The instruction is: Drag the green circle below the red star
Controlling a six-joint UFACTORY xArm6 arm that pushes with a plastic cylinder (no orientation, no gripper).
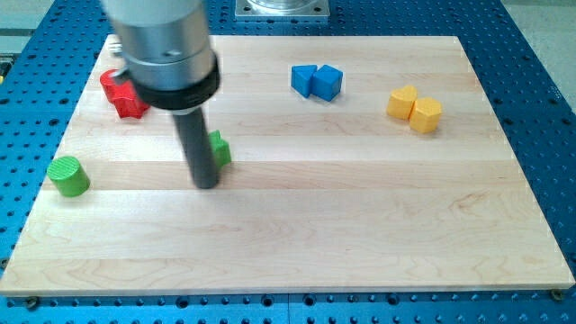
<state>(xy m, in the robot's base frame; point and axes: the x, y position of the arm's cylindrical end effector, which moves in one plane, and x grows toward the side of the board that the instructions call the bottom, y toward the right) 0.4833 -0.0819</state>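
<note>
The green circle (68,175), a short green cylinder, stands near the board's left edge. The red star (131,103) lies above and to the right of it, beside a second red block (112,83); both are partly hidden by the arm's housing. My tip (207,184) rests on the board well to the right of the green circle and below the red star. A second green block (220,149) sits right behind the rod, partly hidden by it; its shape is a star.
Two blue blocks (317,81) touch each other at the top centre. Two yellow blocks (415,109) touch at the upper right. The wooden board (360,225) lies on a blue perforated table (549,108).
</note>
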